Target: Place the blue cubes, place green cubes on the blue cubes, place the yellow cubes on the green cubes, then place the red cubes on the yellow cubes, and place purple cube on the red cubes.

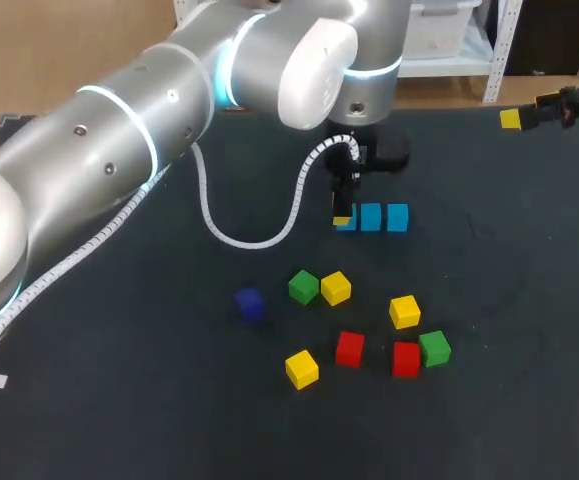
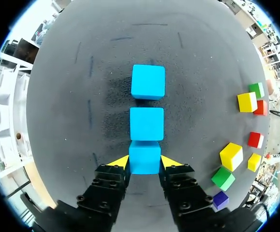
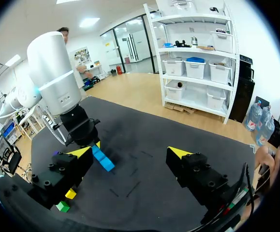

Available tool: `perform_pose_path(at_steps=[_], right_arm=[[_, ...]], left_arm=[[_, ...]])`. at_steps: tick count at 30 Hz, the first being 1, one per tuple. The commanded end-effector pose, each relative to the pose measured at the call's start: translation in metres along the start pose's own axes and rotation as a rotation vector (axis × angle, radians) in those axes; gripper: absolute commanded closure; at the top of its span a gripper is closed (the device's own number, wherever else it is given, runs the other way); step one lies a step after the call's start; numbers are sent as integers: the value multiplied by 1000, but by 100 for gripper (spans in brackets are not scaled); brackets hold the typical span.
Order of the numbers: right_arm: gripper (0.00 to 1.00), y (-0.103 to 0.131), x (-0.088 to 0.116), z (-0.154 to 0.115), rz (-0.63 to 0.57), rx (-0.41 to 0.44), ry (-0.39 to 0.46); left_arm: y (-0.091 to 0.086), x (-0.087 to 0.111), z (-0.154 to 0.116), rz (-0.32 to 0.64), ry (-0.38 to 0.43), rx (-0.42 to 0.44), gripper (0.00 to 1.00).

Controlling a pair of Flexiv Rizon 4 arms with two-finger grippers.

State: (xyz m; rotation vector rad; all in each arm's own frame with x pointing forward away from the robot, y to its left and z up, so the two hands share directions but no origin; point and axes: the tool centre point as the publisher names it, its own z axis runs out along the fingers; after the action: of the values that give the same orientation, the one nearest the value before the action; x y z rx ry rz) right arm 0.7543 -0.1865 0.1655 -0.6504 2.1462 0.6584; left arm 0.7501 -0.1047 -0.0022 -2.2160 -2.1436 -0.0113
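I have the left gripper (image 2: 144, 162) down at the left end of the row of three light-blue cubes on the dark matte table (image 1: 119, 420). Its yellow fingertips (image 2: 120, 162) are closed in to the width of the end blue cube (image 2: 144, 157). One tip is at each side, and the gripper is letting go of that cube, which sits on the table. The end cube is just short of touching the middle blue cube (image 2: 146, 123). The far blue cube (image 2: 148, 82) stands in line just beyond, with a slight gap.

The right gripper (image 3: 130, 152) hangs well away from the row, out toward the table's far right corner. Its fingers are spread wide with nothing between them.

The other cubes lie loose on my side of the row. Nearest to it are a green cube (image 1: 303, 287) and a yellow cube (image 1: 336, 288), just beside each other, with the purple cube (image 1: 250, 304) to their left. Farther from the row are a second yellow cube (image 1: 404, 311), a red cube (image 1: 349, 349), a second red cube (image 1: 406, 358) touching a second green cube (image 1: 434, 348), and a third yellow cube (image 1: 302, 368).
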Motion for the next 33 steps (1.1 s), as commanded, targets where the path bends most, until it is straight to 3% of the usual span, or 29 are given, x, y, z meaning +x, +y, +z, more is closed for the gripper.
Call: perform_pose_path(at_steps=[1,3,4,17,25,33], right_arm=[[0,-1,0,0,-1,-3,-3],[0,-1,0,0,-1,-3,-3],[0,-1,0,0,-1,-3,-3],[0,-1,0,0,-1,-3,-3],[0,-1,0,0,-1,-3,-3],[0,-1,0,0,-1,-3,-3]], left_arm=[[3,-2,1,4,4,7,52],[3,-2,1,5,7,7,5],[3,-1,0,4,8,8,0],[-6,3,-7,-28,9,-3,0],[-30,23,-27,-100,0,4,0],[-67,50,-43,-130,-8,18,0]])
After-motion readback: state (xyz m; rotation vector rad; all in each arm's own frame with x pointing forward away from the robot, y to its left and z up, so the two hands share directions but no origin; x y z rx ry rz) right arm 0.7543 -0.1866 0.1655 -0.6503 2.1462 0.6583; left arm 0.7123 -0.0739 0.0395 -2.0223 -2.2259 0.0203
